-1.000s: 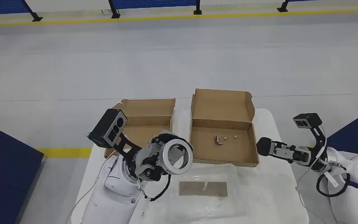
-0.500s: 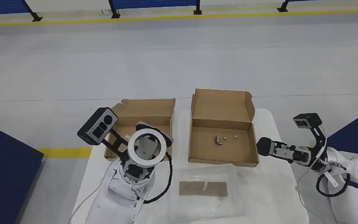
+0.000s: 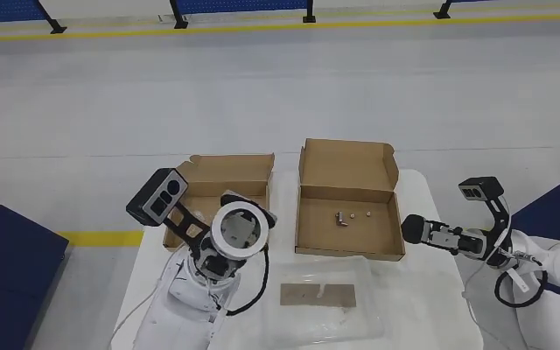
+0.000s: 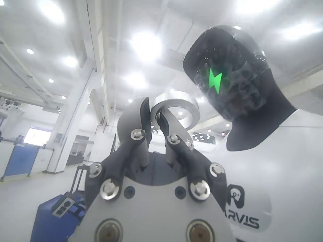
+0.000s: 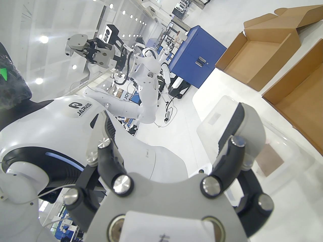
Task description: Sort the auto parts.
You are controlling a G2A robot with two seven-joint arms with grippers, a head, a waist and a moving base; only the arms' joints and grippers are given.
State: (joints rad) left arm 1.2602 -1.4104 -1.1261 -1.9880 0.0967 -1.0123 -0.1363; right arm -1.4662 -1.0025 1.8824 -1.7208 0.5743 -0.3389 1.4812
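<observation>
1. Silver metal ring (image 4: 191, 112), one of the auto parts, sits in your left gripper (image 4: 152, 120). The jaws are clamped on its wall, with one finger (image 4: 144, 117) outside the band and the other inside it.
2. That gripper points upward with ceiling lights behind the ring, so you are holding the part up off the white desk (image 3: 420, 297).
3. From the top view, you see the ring over the near right corner of the left open brown cardboard box (image 3: 229, 166).
4. Just beside that box stands the right open brown cardboard box (image 3: 348, 162), its lid folded back. On its floor lies a small bent metal piece (image 3: 342, 220), and two small pale pieces (image 3: 353, 213) lie near it, all close to the middle.
5. Your right gripper (image 3: 411, 229) hangs just beside the near right corner of the right box. Its jaws stand apart with nothing between them.
6. A clear plastic tray (image 3: 367, 319) rests on the desk in front of both boxes, nearer to you. A flat brown rectangular card (image 3: 318, 295) lies in it.
</observation>
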